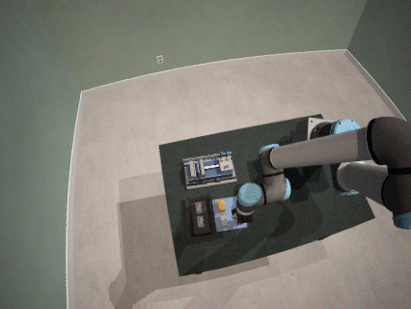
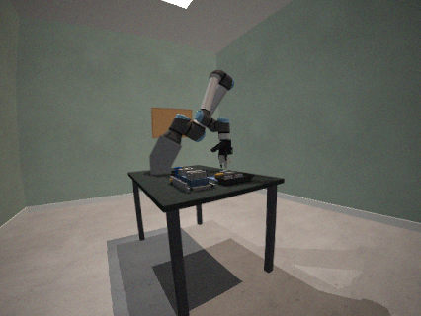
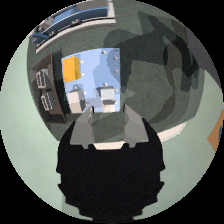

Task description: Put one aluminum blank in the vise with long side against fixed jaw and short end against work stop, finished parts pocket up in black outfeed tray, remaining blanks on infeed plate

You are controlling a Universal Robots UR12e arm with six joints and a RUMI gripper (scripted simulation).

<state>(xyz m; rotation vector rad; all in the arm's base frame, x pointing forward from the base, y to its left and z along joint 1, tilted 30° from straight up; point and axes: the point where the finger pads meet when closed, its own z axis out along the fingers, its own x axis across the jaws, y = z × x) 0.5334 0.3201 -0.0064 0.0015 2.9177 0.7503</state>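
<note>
My gripper (image 2: 223, 165) (image 3: 108, 105) is partly open and empty, above the infeed plate (image 1: 231, 205) (image 3: 94, 67). On the plate a yellow brass blank (image 1: 221, 206) (image 3: 71, 69) and a gray blank (image 1: 223, 220) (image 3: 75, 101) lie on the tray side. Another gray blank (image 3: 107, 94) lies just beyond the fingertips in the wrist view; the gripper hides it in the top view. Two finished parts (image 1: 199, 208) (image 3: 47, 101) lie in the black outfeed tray (image 1: 190, 217) (image 3: 59, 87). The vise (image 1: 209, 182) shows no block that I can make out between its jaws; its inside is small and blurred.
The vise base (image 3: 75, 24) lies beyond the plate and tray in the wrist view. Its blue hose fittings (image 1: 224, 155) stand up at one end. The tray stands close beside the plate. Short pins rise from the plate around the blanks.
</note>
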